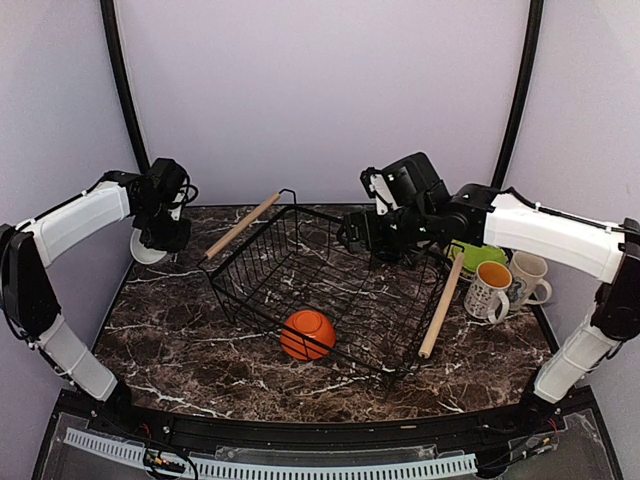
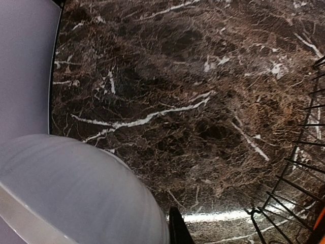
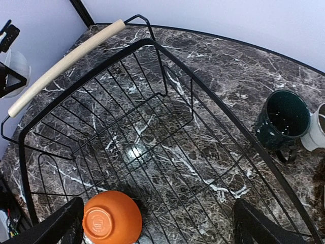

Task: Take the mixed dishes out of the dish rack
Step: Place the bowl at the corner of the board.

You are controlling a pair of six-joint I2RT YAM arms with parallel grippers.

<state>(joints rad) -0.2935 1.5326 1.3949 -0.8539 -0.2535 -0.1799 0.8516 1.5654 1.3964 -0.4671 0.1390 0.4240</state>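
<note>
Left gripper [image 1: 160,238]: fingers closed tight on the rim of the white bowl [image 1: 147,250], over the far left corner of the marble table [image 1: 180,340]; one dark finger [image 2: 176,231] shows beside the bowl in the left wrist view.
White bowl: held outside the rack, to the left of it, with its rounded outer side facing the wrist camera.
Right gripper [image 1: 365,235]: fingers spread fully wide with nothing between them, hovering over the far right part of the rack.
Dish rack [image 1: 370,300]: black wire basket at the table's centre, set at an angle, with a wooden handle [image 1: 241,226] on its far left side and another [image 1: 441,305] on its right.
Orange bowl [image 1: 307,334]: upside down inside the rack, against the near wall, foot ring up.
Lime-green plate [image 1: 478,255]: on the table right of the rack.
Patterned mug [image 1: 487,292]: upright just beside the right handle, next to a pale mug [image 1: 530,275].
Dark green cup [image 3: 282,119]: upright outside the rack.
</note>
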